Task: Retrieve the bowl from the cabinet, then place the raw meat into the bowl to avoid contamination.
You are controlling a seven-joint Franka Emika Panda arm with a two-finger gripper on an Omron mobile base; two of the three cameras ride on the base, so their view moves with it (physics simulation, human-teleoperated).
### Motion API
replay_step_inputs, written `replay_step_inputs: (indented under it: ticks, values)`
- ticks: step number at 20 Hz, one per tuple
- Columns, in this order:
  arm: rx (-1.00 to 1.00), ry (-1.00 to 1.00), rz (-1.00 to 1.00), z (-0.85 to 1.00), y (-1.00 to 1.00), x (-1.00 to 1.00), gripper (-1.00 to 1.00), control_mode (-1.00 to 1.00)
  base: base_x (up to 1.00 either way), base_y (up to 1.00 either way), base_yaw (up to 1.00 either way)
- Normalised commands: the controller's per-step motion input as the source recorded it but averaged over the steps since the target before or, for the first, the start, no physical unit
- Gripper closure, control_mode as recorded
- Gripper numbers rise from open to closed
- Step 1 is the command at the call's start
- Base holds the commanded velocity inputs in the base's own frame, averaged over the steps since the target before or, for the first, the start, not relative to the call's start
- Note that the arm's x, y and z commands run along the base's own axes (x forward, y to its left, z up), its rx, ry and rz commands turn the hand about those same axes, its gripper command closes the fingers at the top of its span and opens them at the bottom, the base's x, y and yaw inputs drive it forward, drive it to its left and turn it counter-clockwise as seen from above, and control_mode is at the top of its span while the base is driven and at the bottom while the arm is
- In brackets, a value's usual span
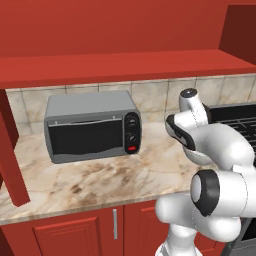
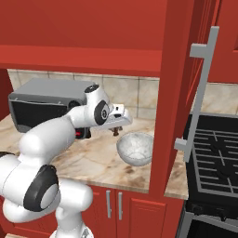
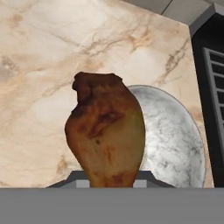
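- Gripper (image 2: pixel 118 131) clenched on the raw meat (image 3: pixel 106 131), carried above the counter (image 2: pixel 93 160).
- Bowl (image 2: pixel 135 148) upright near the counter's front edge, just beside the open cabinet door (image 2: pixel 169 93).

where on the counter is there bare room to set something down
Bare marble counter runs along the front edge, in front of the toaster oven. Another free strip lies between the oven and the bowl. It is crowded around the bowl, where the tool holds the meat beside the open cabinet door.
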Motion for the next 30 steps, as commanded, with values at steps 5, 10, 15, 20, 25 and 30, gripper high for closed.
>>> replay_step_inputs:
  ticks: [5, 10, 15, 20, 25, 30]
  values:
    - [0.01, -0.01, 0.01, 0.07, -0.45, 0.0, 1.0, -1.0, 0.0, 0.0, 0.0]
    - [0.07, 0.0, 0.01, -0.27, -0.25, 0.04, 1.0, -1.0, 0.0, 0.0, 0.0]
    - [0.03, 0.01, 0.0, -0.36, -0.32, 0.0, 1.0, -1.0, 0.0, 0.0, 0.0]
    - [0.0, 0.0, 0.0, -0.36, -0.35, 0.0, 1.0, -1.0, 0.0, 0.0, 0.0]
    - [0.0, 0.0, 0.01, -0.39, -0.21, 0.0, 1.0, -1.0, 0.0, 0.0, 0.0]
    - [0.03, 0.0, 0.0, -0.23, 0.0, 0.02, 1.0, -1.0, 0.0, 0.0, 0.0]
